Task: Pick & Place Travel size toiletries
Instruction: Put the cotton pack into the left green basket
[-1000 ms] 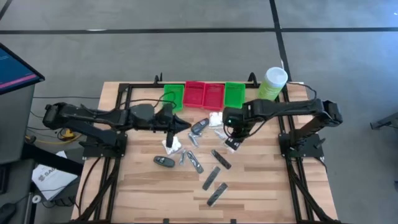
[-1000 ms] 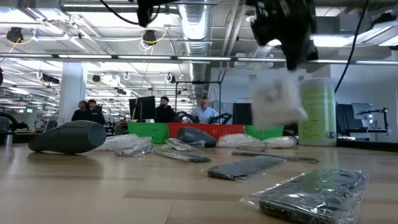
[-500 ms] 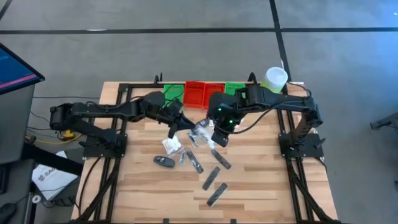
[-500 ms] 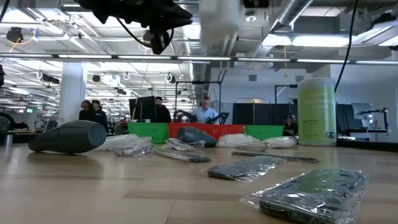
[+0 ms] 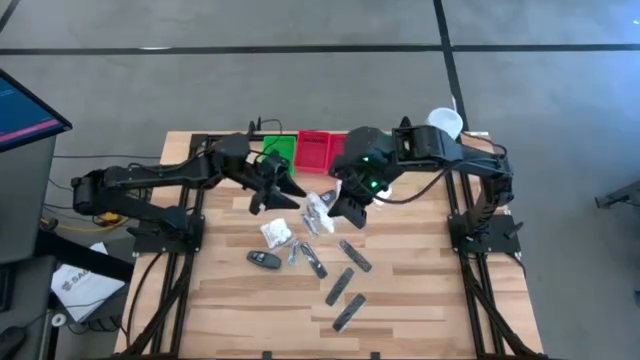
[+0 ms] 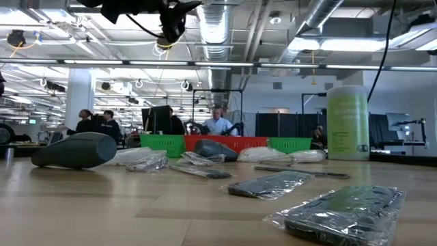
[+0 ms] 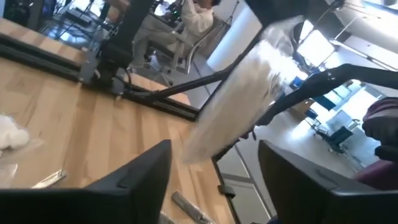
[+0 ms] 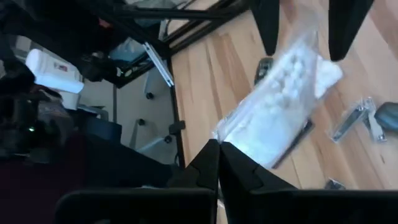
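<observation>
Both grippers meet above the middle of the butcher-block table (image 5: 420, 300), where a white soft packet (image 5: 318, 210) hangs in the air between them. The right gripper (image 8: 219, 163) has its fingers pinched together on one end of it, and the left gripper (image 7: 214, 163) faces it with its fingers spread apart, the packet's free end hanging ahead of the gap. That packet looks light and limp: a clear film bag of small white pellets that sags and swings, so the sound place to take hold is probably the flat film edge near the end, not the lumpy filled middle, which could slide under the pads. Below lie other toiletries: another white packet (image 5: 276, 234), a black oval piece (image 5: 264, 258), small silvery tubes (image 5: 310, 262) and dark grey flat bars (image 5: 342, 287) in crinkly wrap. Red and green trays (image 5: 312, 150) sit at the far edge beside a pale green canister (image 6: 347, 123). Beyond is an open workshop with people at desks.
</observation>
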{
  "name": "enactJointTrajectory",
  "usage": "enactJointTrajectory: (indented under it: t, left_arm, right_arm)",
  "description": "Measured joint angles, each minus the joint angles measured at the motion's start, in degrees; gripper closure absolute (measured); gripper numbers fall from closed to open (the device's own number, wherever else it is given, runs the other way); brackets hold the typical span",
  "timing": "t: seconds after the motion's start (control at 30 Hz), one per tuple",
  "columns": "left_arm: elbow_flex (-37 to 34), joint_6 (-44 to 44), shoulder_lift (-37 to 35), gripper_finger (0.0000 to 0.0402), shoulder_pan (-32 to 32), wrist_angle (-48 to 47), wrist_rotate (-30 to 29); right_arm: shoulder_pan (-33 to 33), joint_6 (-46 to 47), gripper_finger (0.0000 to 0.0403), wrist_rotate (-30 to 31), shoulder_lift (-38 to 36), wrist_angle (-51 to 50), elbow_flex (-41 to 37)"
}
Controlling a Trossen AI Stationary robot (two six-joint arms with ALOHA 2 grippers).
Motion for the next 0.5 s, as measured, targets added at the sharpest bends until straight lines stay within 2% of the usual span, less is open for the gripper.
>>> enactJointTrajectory:
  t: [0.13, 0.3, 0.5]
  left_arm:
    - [0.0, -1.6, 0.0, 0.0129, -1.7, 4.6, 0.1]
    - [0.0, -4.0, 0.0, 0.012, -3.1, 14.8, 0.0]
    - [0.0, -4.5, 0.1, 0.012, -3.1, 15.7, -1.4]
  right_arm:
    - [-0.2, 0.0, 0.0403, -0.8, 0.0, 0.7, -0.1]
    - [-0.3, 0.1, 0.0403, -5.0, 0.0, 5.9, -0.1]
    - [-0.4, 2.8, 0.0403, -9.1, 0.0, 15.8, -0.1]
